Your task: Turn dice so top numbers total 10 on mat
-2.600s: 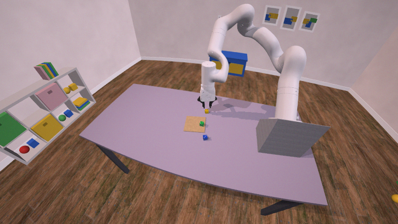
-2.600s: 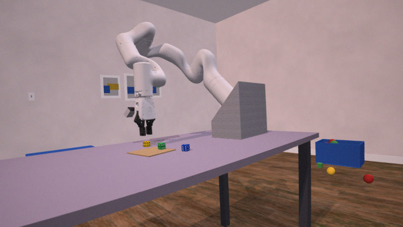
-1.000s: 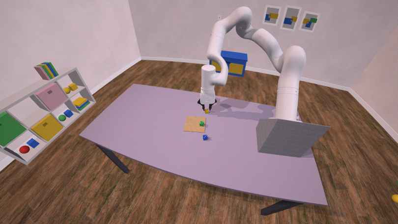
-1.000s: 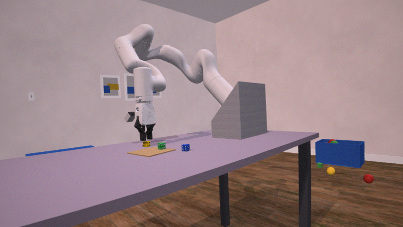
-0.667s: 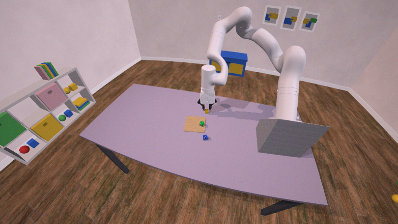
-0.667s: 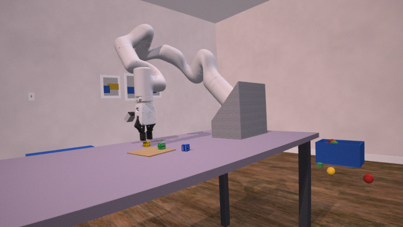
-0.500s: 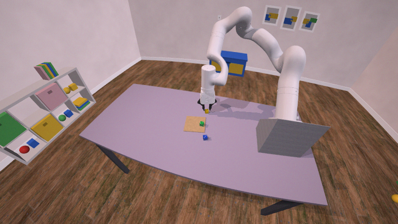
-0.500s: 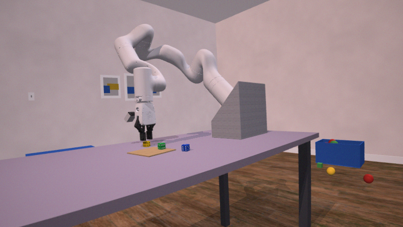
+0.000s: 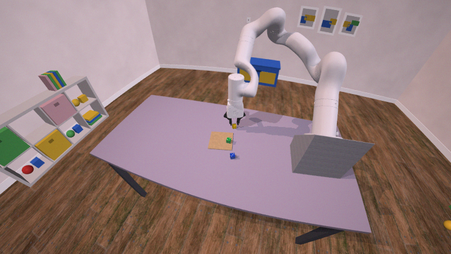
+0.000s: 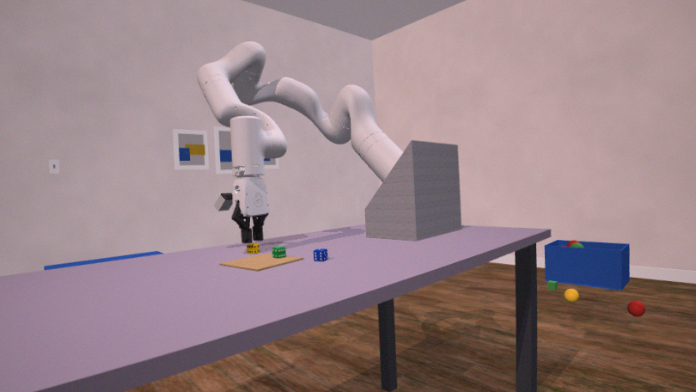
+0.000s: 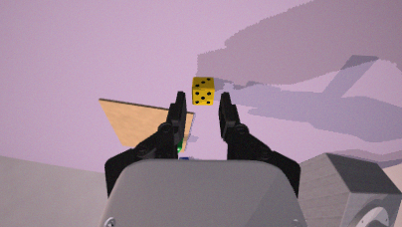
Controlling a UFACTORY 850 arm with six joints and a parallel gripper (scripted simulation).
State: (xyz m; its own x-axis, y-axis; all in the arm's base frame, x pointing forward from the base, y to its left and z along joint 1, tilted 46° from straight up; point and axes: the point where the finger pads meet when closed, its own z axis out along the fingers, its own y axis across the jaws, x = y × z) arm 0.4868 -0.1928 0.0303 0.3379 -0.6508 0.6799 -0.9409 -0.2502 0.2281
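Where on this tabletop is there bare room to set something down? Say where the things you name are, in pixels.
Left of the cork-colored mat (image 9: 217,141) (image 10: 260,264) (image 11: 131,121), toward the table's far-left corner; also between the blue die (image 9: 232,156) (image 10: 320,254) and the gray pedestal (image 9: 322,170) (image 10: 438,229) (image 11: 325,176). Crowded: the gripper (image 9: 234,123) (image 10: 252,240) (image 11: 203,102) above the yellow die (image 9: 234,126) (image 10: 253,248) (image 11: 203,92).

against the left wall in the top view stands a pale shelf unit (image 9: 97,98) with pink (image 9: 58,109), green (image 9: 11,146) and yellow bins (image 9: 53,145); books (image 9: 52,79) lean on its top, and a red ball (image 9: 27,169) sits in a low compartment; three framed pictures (image 9: 329,20) hang on the far wall, above and to the right of a blue cabinet with yellow fronts (image 9: 265,64); in the exterior view, a yellow ball (image 9: 447,224) (image 10: 570,295) and a red one (image 10: 636,308) lie near an open blue box (image 10: 587,265)
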